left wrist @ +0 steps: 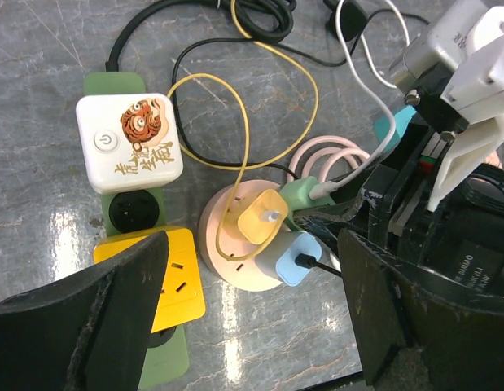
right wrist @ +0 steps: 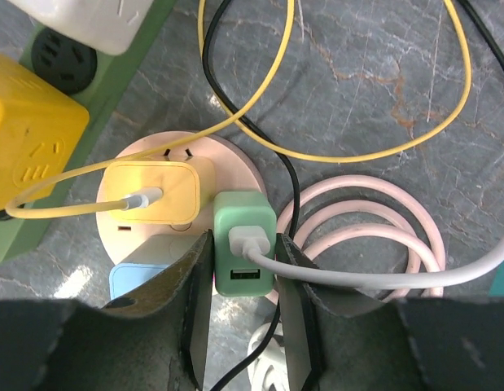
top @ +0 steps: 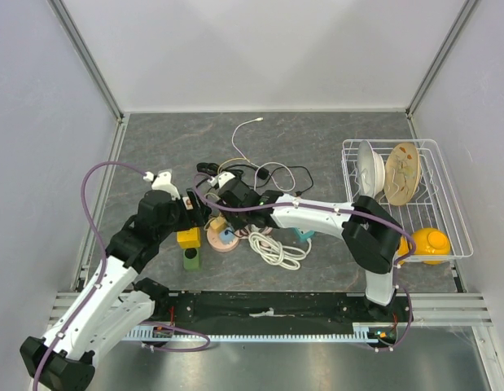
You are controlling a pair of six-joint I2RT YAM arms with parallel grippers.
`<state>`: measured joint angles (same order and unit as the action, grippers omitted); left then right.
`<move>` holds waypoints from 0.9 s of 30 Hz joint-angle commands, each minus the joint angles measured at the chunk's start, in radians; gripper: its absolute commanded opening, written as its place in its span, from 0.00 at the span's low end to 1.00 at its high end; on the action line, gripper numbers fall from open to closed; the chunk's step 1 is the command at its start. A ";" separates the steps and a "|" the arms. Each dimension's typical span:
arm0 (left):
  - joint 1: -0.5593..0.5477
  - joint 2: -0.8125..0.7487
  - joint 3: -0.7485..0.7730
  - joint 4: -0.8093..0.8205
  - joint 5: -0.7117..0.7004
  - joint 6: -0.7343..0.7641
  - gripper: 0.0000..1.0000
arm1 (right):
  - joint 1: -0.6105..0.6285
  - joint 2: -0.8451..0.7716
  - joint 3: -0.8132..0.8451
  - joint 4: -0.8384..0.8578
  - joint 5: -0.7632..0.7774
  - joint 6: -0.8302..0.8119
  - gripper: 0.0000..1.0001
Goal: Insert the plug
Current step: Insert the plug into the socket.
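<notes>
One green plug (right wrist: 233,210) in right claw (right wrist: 243,257); tiger-logo cube (left wrist: 129,143).

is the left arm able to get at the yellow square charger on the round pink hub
Probably: the yellow square charger is uncovered, though the right gripper grips the green charger beside it.

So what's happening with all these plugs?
The right pincer grips a green charger at the edge of the pink hub, next to a yellow charger plugged in there. Whether the green one is fully in is unclear. The left pincer hangs open above, holding nothing.
</notes>
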<state>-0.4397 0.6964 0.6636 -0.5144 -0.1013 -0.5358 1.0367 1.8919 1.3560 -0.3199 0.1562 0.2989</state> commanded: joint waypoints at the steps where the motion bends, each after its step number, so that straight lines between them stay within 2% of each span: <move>1: 0.002 0.017 0.047 -0.030 0.054 0.017 0.91 | -0.001 0.049 0.043 -0.292 -0.050 -0.030 0.43; 9: 0.002 -0.006 -0.019 -0.010 0.097 0.008 0.89 | -0.004 0.099 0.158 -0.370 -0.081 -0.007 0.46; 13: 0.002 -0.005 -0.054 -0.010 0.173 -0.018 0.85 | -0.012 0.104 0.196 -0.412 -0.092 -0.004 0.48; 22: -0.001 -0.052 -0.117 -0.012 0.227 -0.058 0.71 | -0.023 0.098 0.236 -0.441 -0.138 0.013 0.49; 27: -0.001 -0.060 -0.137 -0.021 0.250 -0.061 0.69 | -0.024 0.088 0.249 -0.444 -0.152 0.011 0.49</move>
<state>-0.4400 0.6502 0.5419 -0.5438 0.0944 -0.5648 1.0164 1.9759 1.5719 -0.6903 0.0299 0.3035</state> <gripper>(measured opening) 0.694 0.493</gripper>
